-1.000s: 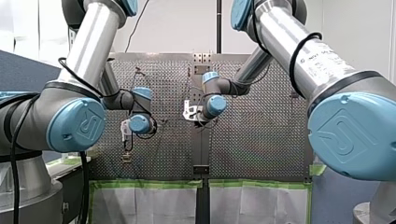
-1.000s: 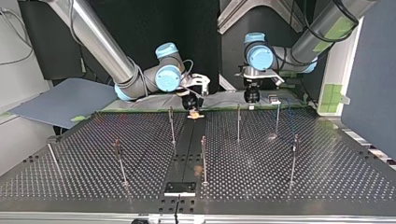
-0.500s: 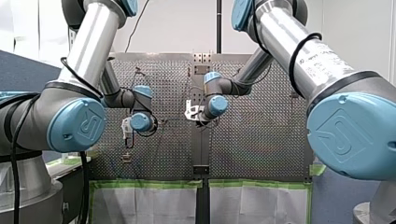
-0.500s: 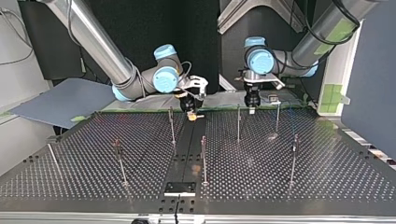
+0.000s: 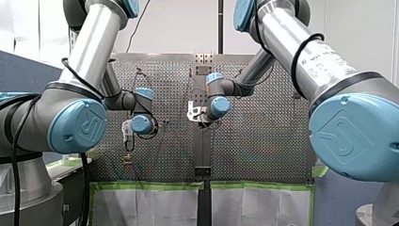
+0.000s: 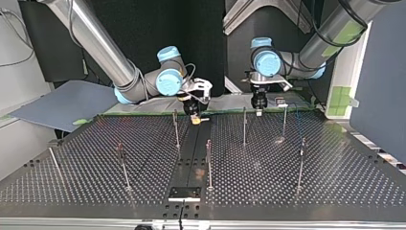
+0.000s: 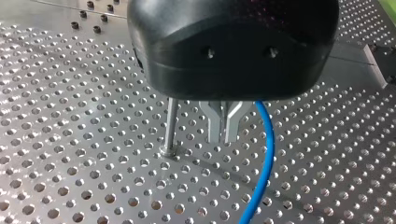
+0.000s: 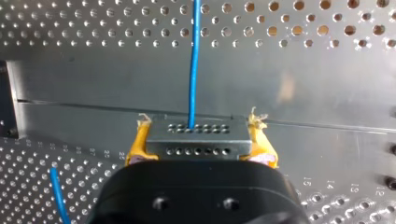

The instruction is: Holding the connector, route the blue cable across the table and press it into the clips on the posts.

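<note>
Right gripper [image 8: 198, 145] pinches connector [image 8: 196, 135] between yellow pads [image 8: 137, 145], over table [image 6: 287, 182] centre strip near arms' edge. Blue cable [image 8: 192, 70] runs straight ahead. Left gripper [image 7: 223, 133] fingers [image 7: 215, 125] pressed together, cable just beside, post [image 7: 170, 126] close.

A plain white wall [image 5: 179, 28] rises behind the perforated metal counter [image 6: 72, 158], a thin black pole [image 5: 220, 26] running up it. White sheets [image 5: 146, 207] edged in green tape run along the counter's edge at the front view's bottom. Seen from across, a black backdrop [image 6: 143, 33] fills the far end, with a grey-blue board [image 6: 62, 103] at the top view's left.
</note>
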Action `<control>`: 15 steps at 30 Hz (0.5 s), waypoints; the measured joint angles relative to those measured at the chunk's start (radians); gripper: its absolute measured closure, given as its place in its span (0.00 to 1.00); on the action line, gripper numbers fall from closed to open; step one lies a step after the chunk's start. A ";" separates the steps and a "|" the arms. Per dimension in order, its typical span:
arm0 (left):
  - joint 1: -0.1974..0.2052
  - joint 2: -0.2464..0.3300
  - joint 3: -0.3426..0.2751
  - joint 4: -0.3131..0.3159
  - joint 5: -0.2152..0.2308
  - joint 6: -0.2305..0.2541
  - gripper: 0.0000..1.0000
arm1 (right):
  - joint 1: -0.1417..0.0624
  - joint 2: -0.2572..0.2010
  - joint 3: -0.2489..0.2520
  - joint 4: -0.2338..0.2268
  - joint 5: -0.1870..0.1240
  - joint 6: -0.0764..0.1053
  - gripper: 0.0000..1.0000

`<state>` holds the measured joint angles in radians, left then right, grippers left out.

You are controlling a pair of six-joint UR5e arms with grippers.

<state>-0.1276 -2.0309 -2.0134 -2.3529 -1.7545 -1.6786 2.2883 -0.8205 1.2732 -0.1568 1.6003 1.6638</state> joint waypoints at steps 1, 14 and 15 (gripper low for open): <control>0.001 -0.001 0.002 0.001 0.000 0.000 1.00 | 0.000 0.000 0.000 0.000 0.000 -0.001 1.00; 0.024 -0.002 0.051 0.003 0.012 -0.017 1.00 | -0.001 0.000 -0.011 -0.003 0.007 -0.006 1.00; 0.028 -0.002 0.053 0.003 0.013 -0.019 1.00 | -0.001 0.000 -0.014 -0.003 0.010 -0.006 1.00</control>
<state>-0.0997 -2.0326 -1.9602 -2.3495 -1.7419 -1.6971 2.2870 -0.8201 1.2595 -0.1596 1.6098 1.6573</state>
